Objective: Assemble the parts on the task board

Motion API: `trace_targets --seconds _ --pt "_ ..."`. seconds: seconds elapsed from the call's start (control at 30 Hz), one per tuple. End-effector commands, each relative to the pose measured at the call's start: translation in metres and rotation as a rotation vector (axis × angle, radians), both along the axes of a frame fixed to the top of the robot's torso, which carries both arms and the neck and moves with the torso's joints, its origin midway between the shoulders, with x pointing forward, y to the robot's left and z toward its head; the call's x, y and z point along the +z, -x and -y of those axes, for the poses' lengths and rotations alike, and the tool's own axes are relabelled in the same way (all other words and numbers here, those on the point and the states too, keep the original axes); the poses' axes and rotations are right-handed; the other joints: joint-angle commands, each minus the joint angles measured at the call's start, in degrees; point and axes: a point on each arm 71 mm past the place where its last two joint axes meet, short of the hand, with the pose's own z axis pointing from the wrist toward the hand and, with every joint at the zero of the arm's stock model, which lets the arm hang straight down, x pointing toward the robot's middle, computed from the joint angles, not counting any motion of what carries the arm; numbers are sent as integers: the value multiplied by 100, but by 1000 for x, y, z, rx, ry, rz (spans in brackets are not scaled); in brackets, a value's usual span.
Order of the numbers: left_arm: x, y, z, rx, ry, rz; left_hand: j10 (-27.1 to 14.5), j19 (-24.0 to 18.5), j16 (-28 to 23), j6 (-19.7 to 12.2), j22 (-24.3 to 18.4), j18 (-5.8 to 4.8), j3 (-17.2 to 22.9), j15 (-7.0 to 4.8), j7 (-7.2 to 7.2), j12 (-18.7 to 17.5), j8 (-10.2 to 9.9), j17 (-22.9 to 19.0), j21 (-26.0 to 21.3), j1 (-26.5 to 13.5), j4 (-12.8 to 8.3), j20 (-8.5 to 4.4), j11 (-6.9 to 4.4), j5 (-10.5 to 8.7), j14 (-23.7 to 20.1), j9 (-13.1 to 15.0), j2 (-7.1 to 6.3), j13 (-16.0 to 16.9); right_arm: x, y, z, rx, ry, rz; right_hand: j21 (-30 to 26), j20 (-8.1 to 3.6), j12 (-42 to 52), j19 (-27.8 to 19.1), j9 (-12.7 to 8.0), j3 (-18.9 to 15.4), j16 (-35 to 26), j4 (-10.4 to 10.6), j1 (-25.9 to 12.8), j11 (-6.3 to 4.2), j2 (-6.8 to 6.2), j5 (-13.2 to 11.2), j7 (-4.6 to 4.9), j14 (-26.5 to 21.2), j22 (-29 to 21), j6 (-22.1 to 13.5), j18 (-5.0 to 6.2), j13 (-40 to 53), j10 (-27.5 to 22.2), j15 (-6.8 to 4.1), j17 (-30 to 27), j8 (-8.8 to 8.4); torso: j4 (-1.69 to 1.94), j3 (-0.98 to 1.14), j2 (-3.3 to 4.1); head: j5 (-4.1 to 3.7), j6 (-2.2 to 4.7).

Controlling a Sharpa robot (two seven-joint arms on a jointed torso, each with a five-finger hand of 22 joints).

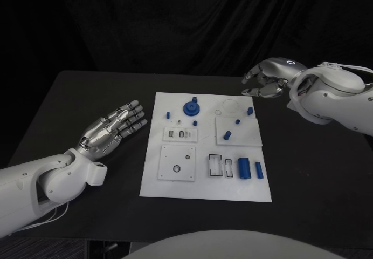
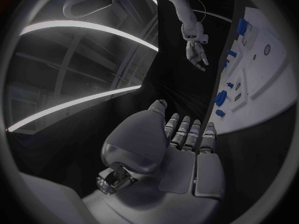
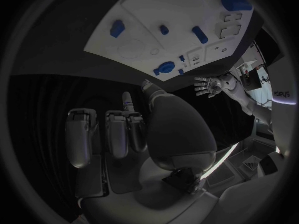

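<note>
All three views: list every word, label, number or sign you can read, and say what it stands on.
No text can be read for certain.
Right wrist view: dark lettering on a pale grey surface at the circle's rim, too blurred to read.
Task board: printed outlines and slots, no letters or numbers legible.
Blue parts: no markings.
Left hand and right hand: no labels visible.
</note>
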Motion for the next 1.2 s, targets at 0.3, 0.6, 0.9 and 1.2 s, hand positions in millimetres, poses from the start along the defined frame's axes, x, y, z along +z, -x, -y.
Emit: trace_targets --seconds 0.3,0.6,0.9,1.2 --pt "6 1 -2 29 59 61 -29 6 25 9 -4 19 50 3 28 15 3 3 -8 -61 -5 55 15 28 -4 9 -12 3 -24 16 32 -54 -30 -17 87 -3 14 510 -52 -183 73 240 101 44 -132 -390 31 584 1442 100 -91 1508 596 9 1465 -64 -46 -20 -4 -3 1" --pt "6 1 -3 30 59 61 -29 6 25 9 -4 19 50 3 28 15 3 3 -8 -61 -5 55 15 28 -4 9 -12 3 -43 21 37 -57 3 -55 65 2 14 497 -179 -290 47 385 211 33 -173 -442 7 575 1436 -96 -85 1508 596 7 1438 -237 -28 -19 0 8 -67" --pt "5 0 -2 26 59 59 -24 7 32 8 -4 19 66 7 32 23 5 5 -7 -71 -12 59 20 34 2 9 -5 5 -55 18 38 -69 27 -101 18 0 14 467 -194 -302 4 402 232 26 -177 -449 -4 558 1416 -111 -71 1508 596 3 1396 -252 -21 -16 7 -37 -97" --pt "5 0 -1 20 59 55 -21 6 34 10 -4 19 73 10 35 29 6 5 -8 -75 -17 62 24 35 4 10 -4 6 -60 14 33 -67 41 -124 -41 -9 14 431 -234 -312 -51 408 422 18 -154 -275 -9 536 1395 -48 -55 1508 596 -6 1342 -251 -44 -12 7 -12 -117"
